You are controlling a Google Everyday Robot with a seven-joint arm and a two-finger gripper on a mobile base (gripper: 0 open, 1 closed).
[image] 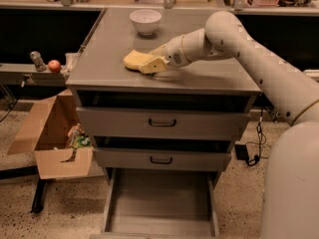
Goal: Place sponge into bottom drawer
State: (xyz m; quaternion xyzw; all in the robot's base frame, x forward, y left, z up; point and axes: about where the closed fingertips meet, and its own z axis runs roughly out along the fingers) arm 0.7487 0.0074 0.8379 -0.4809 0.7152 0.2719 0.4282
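The pale yellow sponge [133, 59] lies on the grey cabinet top [209, 76], in front of the white bowl [145, 21]. My gripper [153, 59] has come down at the sponge's right end, low over the top. Its cream fingers [153, 64] stand apart and straddle that end, covering part of the sponge. The bottom drawer [159, 198] is pulled out below the two upper drawers; its flat grey floor holds nothing.
The two upper drawers with black handles [162, 123] are pushed in. An open cardboard box [52, 133] stands on the floor at the left. A shelf at the left carries a red apple [54, 65]. A black power brick [241, 151] and cable lie at the right.
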